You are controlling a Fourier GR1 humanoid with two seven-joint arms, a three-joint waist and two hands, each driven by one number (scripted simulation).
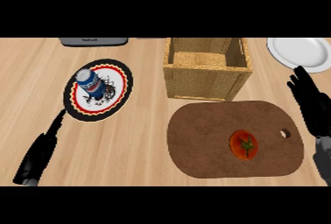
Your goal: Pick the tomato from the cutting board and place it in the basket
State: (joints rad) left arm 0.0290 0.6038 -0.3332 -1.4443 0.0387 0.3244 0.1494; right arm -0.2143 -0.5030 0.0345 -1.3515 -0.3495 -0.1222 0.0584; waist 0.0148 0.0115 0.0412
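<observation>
Tomato (244, 145) lies on cutting board (234, 139), right of centre, untouched. Basket (207, 68) stands just behind the board. Right hand (312, 107) at right edge, fingers straight and spread. Left hand (40, 153) lower left on bench (129, 144), fingers straight, together.

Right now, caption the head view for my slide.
Tomato on cutting board below basket; both hands open.

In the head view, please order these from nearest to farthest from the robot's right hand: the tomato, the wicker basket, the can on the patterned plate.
Measured from the right hand:
1. Tomato, on the cutting board, lower left of the hand.
2. Wicker basket, beyond the board, centre.
3. Can, on the patterned plate, far left.
</observation>
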